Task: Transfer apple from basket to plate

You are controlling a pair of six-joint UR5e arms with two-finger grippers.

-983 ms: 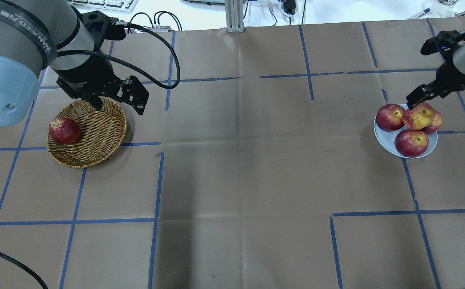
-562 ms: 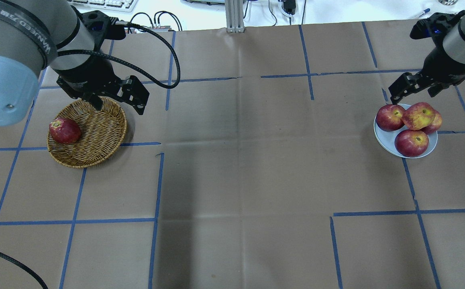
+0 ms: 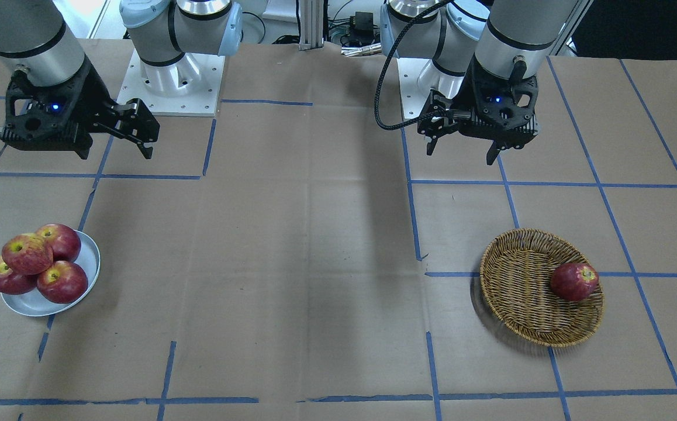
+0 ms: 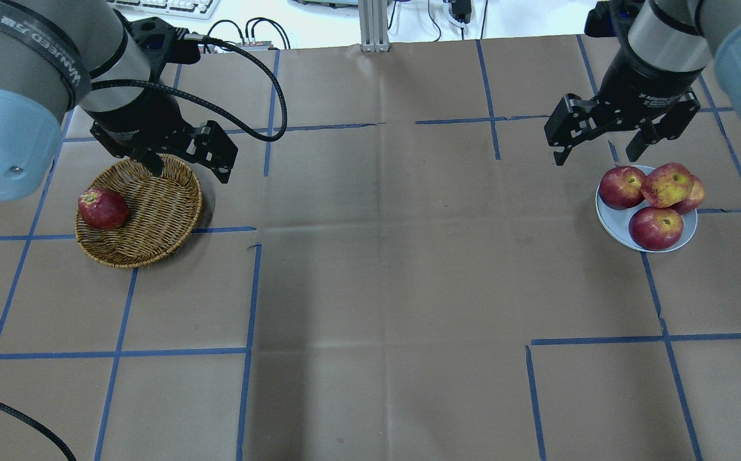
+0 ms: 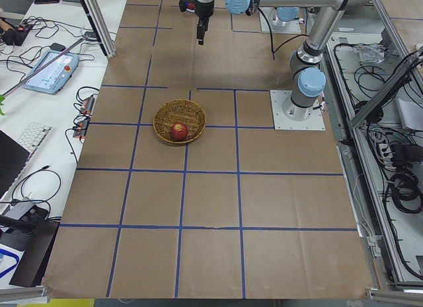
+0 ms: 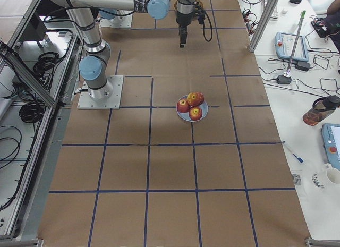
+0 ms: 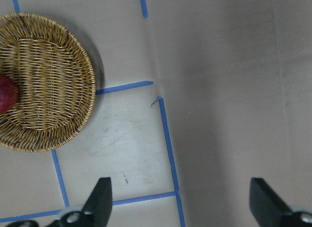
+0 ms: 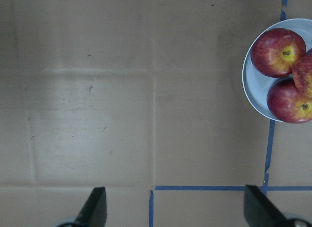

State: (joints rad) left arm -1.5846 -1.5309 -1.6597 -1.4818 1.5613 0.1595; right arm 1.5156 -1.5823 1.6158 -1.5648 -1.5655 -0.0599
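Observation:
The pinkish-red apple (image 4: pixel 667 184) with yellow streaks lies on top of three darker apples on the pale plate (image 4: pixel 608 218); it also shows in the front view (image 3: pixel 27 253). The wicker basket (image 4: pixel 159 211) holds one deep-red apple (image 4: pixel 102 209). My right gripper (image 4: pixel 596 158) is open and empty, raised beside the plate's far left rim. My left gripper (image 4: pixel 189 171) is open and empty above the basket's far right rim. The right wrist view shows the plate (image 8: pixel 253 85) at its right edge. The left wrist view shows the basket (image 7: pixel 48 80) at its upper left.
Brown paper with blue tape lines (image 4: pixel 249 294) covers the table. Cables and a keyboard (image 4: pixel 172 6) lie beyond the far edge. The side views show operator desks with pendants (image 5: pixel 49 66) along the table's long side.
My right gripper has risen from the pinkish apple on the plate and swung towards the table's middle, turning as it went. The apple stays on the plate. The left arm has not moved.

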